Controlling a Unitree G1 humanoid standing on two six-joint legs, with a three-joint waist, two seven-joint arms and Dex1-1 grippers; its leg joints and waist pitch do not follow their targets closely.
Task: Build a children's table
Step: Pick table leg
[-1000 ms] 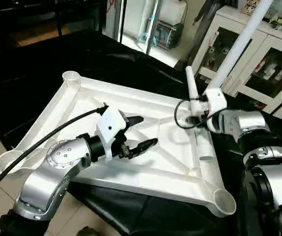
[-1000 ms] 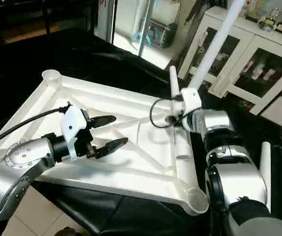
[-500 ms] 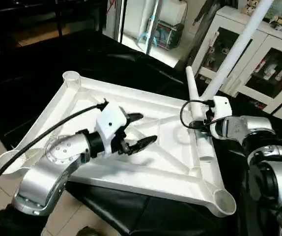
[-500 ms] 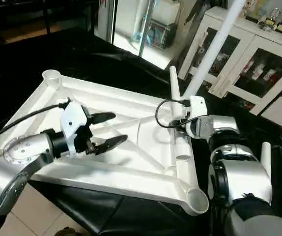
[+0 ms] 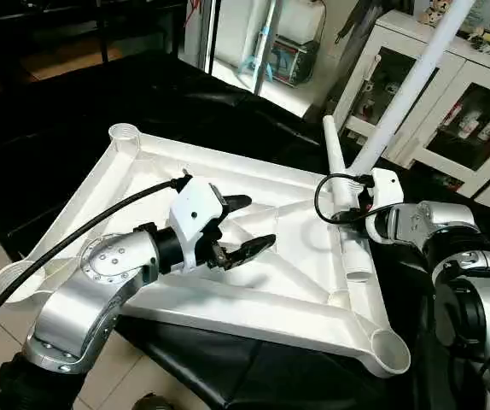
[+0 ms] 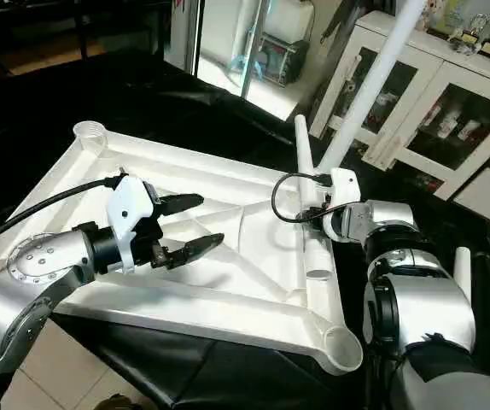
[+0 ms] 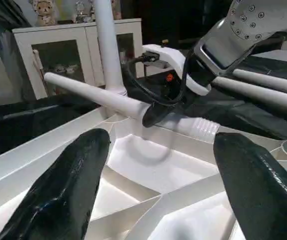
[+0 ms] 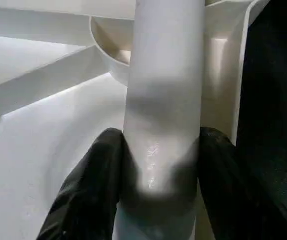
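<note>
On the upturned tabletop [image 5: 253, 282], the right gripper [image 8: 156, 180] clamps a leg [image 8: 166, 75]; the left gripper [image 5: 247, 229] gapes, empty.

Silver jointed forearms [image 5: 100, 273] — white wrist housings [image 5: 195, 218], looping black cables [image 5: 74, 239] — glossy black two-fingered tools [image 5: 247, 227].

Upturned tabletop [image 5: 253, 290] on black-draped table [image 5: 57, 128]
</note>
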